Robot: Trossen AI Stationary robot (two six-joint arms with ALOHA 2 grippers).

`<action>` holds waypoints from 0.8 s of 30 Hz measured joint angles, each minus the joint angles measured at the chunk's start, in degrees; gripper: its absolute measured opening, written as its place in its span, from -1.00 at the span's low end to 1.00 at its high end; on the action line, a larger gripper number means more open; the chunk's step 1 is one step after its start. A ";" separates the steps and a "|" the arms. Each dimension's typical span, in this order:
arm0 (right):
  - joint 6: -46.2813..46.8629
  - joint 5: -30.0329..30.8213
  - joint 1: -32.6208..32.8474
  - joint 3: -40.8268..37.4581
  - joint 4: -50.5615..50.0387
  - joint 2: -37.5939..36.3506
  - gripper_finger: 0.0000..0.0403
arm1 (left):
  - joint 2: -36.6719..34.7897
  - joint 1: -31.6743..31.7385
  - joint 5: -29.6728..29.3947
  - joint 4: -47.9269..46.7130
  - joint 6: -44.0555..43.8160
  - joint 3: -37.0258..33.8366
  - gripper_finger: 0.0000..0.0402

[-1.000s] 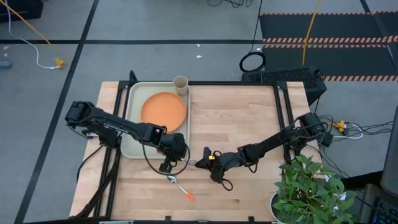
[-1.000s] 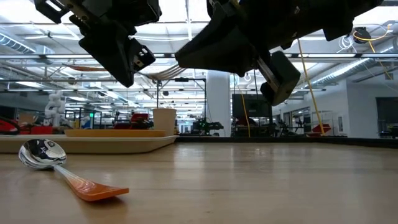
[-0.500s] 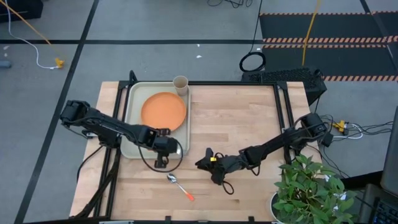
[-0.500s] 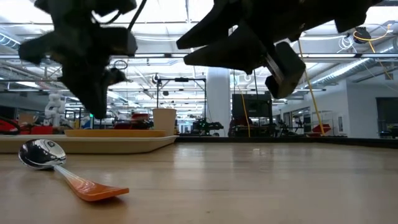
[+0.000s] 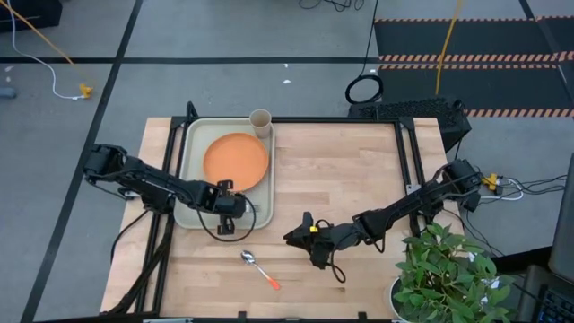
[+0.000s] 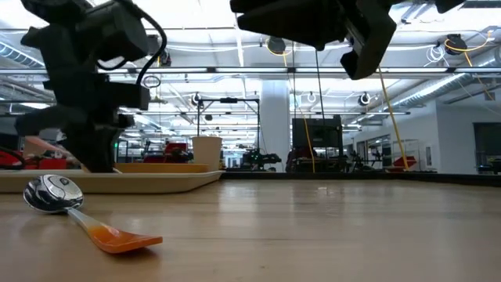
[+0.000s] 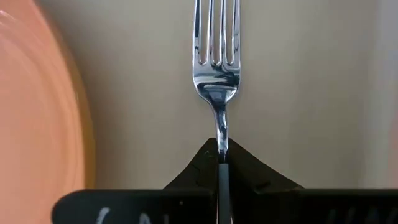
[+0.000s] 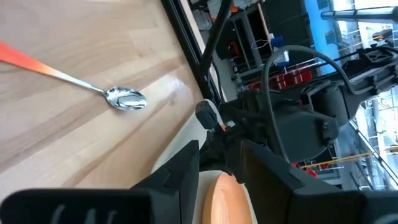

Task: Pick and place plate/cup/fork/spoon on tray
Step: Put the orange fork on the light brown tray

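Orange shows twice from above: one round plate and the spoon's handle, while the fork's handle is buried between my left fingers. The count: one plate, one beige cup, one fork, one spoon, one pale tray.

My left gripper hangs over the middle of the tray's near edge, at about six o'clock from the plate. Its jaws are clamped tight on the fork. In my left wrist view the silver tines run straight out ahead of the fingers, the fork's long axis in line with the gripper, over the bare tray floor with the plate's edge just beside it.

My right gripper sits over the bare wood at about three o'clock from the left one, off the tray, its jaws parted and holding nothing.

The spoon lies flat on the wooden table outside the tray, near the table's front edge, at about five o'clock from the left gripper. Its long axis runs diagonally: bowl toward ten o'clock, handle toward four o'clock.

The plate lies flat in the tray's far half. The cup stands upright at the tray's far right corner, at about one o'clock from the plate.
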 joint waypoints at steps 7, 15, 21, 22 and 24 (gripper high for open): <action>0.66 0.00 -0.17 0.00 -0.23 0.01 -0.43 | -0.06 3.03 0.42 2.46 4.30 -1.41 -0.96; 0.68 0.00 -0.20 0.00 -0.23 0.01 -0.43 | -0.02 5.25 -0.02 2.38 9.72 -1.43 -0.87; 0.70 0.00 -0.20 0.00 -0.25 0.01 -0.43 | -0.02 5.56 -0.20 2.34 12.61 -1.43 -0.88; 0.68 0.00 -0.20 0.00 -0.25 0.01 -0.43 | -0.02 5.56 -0.38 2.31 12.96 -1.43 -0.88; 0.84 0.00 -0.20 0.00 -0.23 0.01 -0.43 | -0.02 5.56 -0.52 2.29 13.32 -1.43 -0.88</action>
